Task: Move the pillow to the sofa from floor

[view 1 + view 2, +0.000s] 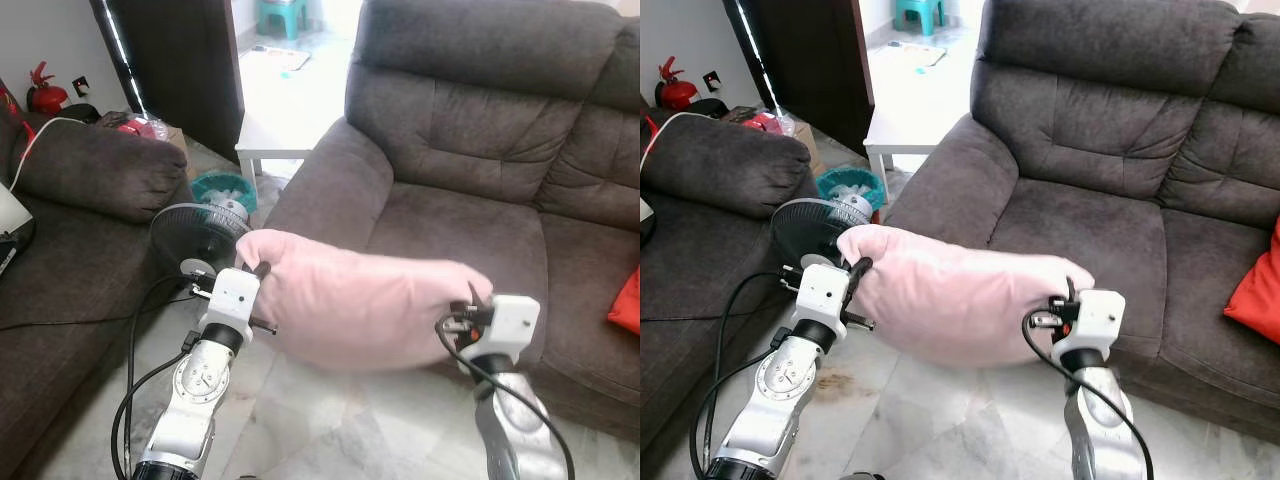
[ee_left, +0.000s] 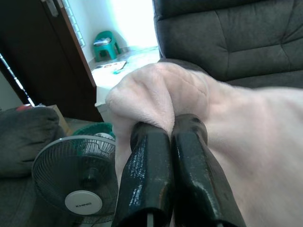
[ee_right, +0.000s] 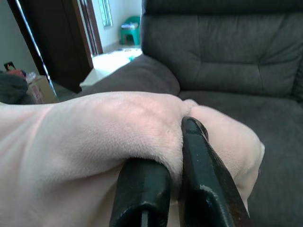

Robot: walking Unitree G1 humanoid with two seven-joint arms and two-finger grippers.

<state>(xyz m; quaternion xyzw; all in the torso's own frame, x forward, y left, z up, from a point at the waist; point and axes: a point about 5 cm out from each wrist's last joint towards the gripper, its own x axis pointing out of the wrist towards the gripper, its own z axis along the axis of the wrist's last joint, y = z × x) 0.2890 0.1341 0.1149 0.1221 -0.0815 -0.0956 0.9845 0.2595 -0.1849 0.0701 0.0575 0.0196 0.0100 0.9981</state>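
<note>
A pale pink pillow (image 1: 360, 305) hangs in the air between my two arms, in front of the dark grey sofa (image 1: 470, 215). My left gripper (image 1: 262, 270) is shut on the pillow's left end; in the left wrist view its fingers (image 2: 147, 165) pinch a fold of pink fabric (image 2: 156, 99). My right gripper (image 1: 472, 298) is shut on the pillow's right end, its fingers (image 3: 199, 156) clamped on the fabric (image 3: 104, 127). The pillow is higher than the sofa's seat cushion (image 1: 1080, 235), still well short of its front edge.
A second dark sofa (image 1: 70, 230) stands at the left. A black floor fan (image 1: 198, 235) and a green basket (image 1: 225, 188) sit on the tiled floor between the sofas. A white side table (image 1: 275, 135) stands beside the sofa arm. A red cushion (image 1: 1255, 285) lies at the sofa's right.
</note>
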